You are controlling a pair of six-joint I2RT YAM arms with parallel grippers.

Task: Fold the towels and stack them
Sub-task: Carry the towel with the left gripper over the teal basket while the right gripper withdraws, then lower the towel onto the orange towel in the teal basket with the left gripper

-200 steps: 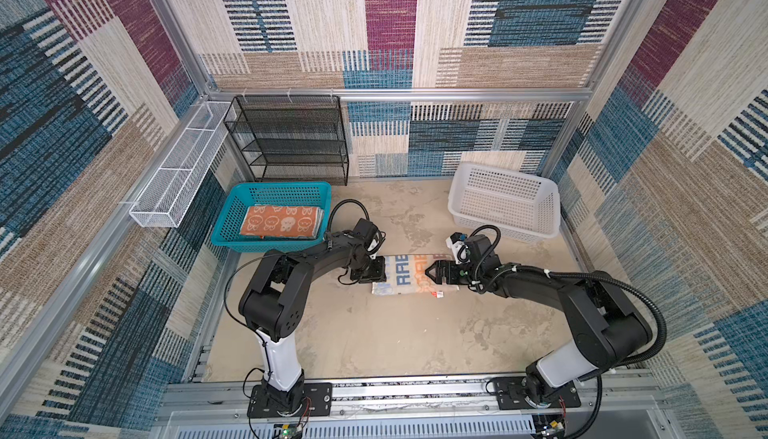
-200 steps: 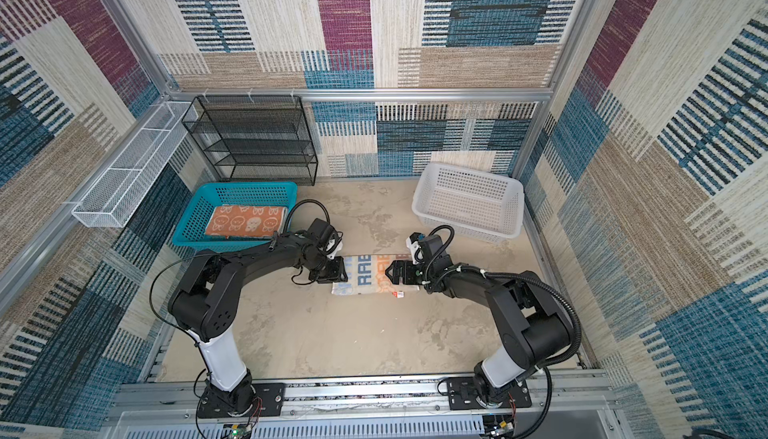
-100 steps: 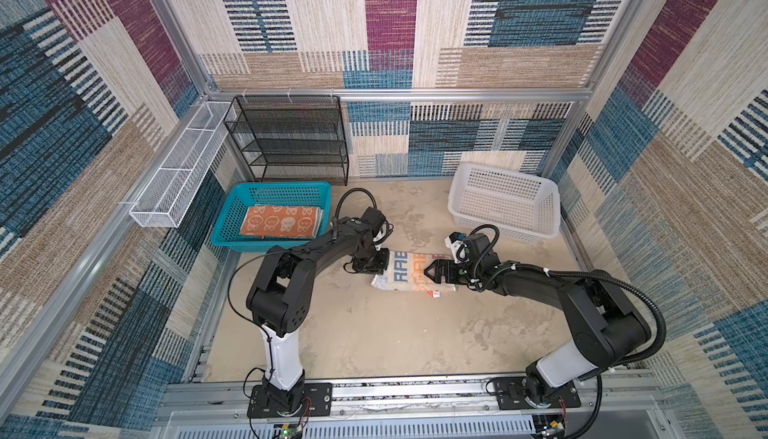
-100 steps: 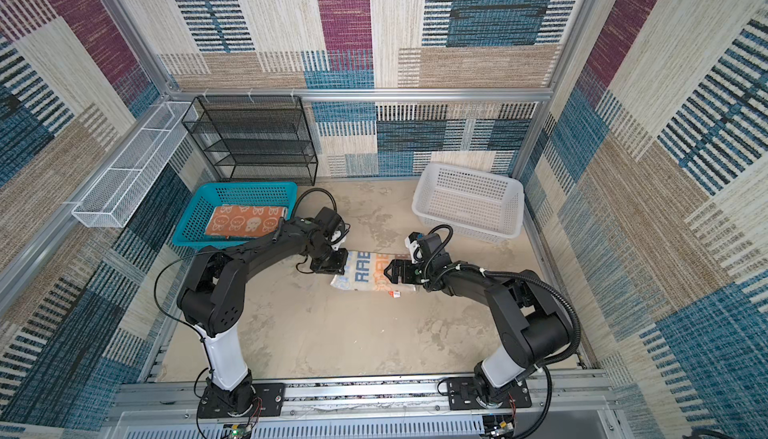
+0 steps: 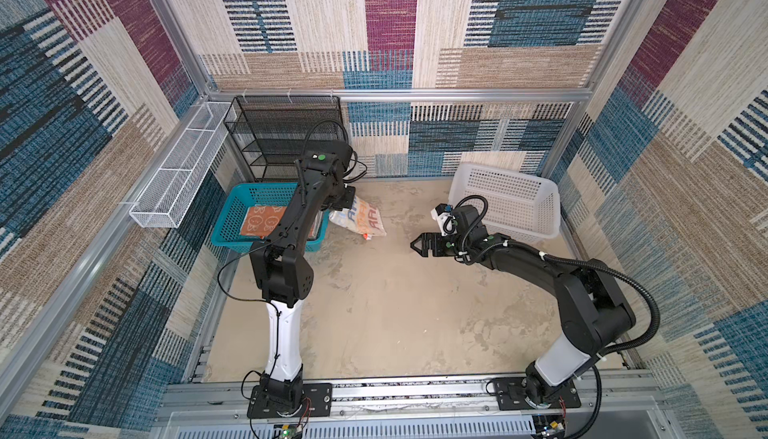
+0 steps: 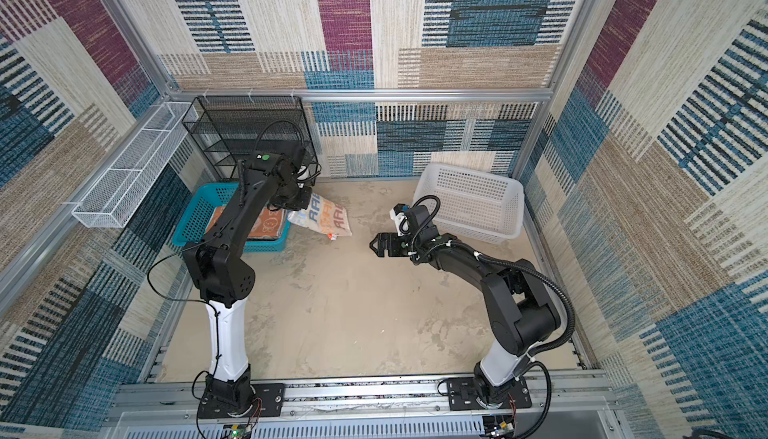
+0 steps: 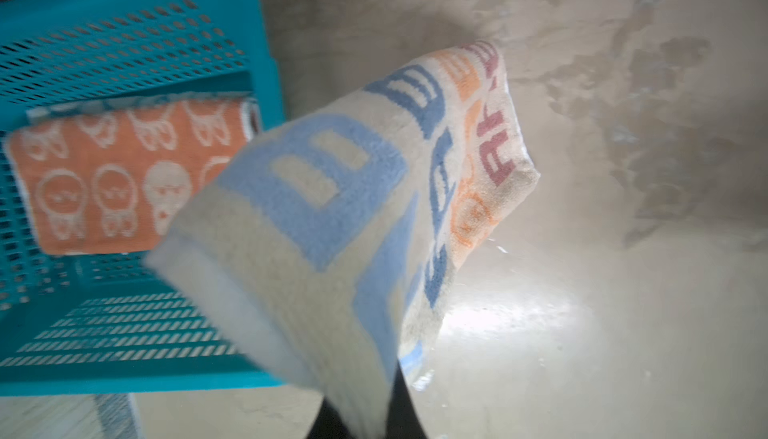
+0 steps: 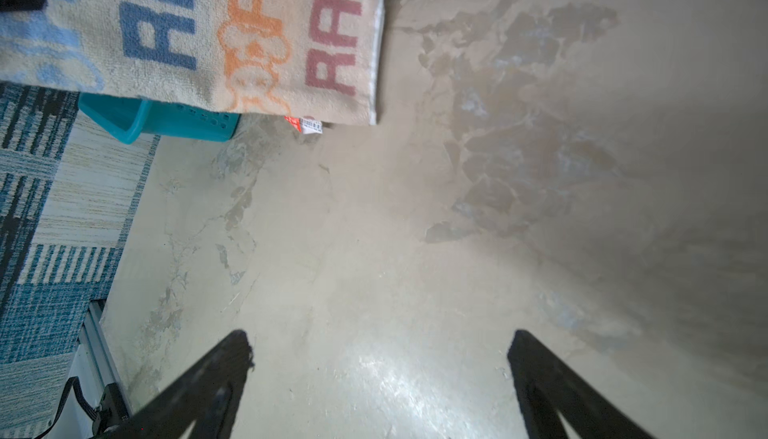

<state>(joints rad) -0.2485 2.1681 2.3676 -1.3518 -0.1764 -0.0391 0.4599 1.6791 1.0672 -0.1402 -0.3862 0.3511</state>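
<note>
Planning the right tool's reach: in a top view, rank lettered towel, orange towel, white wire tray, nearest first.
1. Lettered towel, raised beside the teal basket.
2. Orange towel, inside that basket.
3. White wire tray, along the left wall.

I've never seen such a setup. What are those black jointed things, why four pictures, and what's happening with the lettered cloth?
Those are two robot arms, each ending in a two-fingered gripper. Two pictures look down from overhead; two come from cameras on the arms' wrists. The left gripper is shut on a whitish terry towel with RABBIT lettering, which hangs from it beside a teal plastic basket. In that basket lies a folded orange towel with white rabbit faces. The right gripper is open, holding nothing, above the beige table. A white plastic basket stands farther back.
</note>
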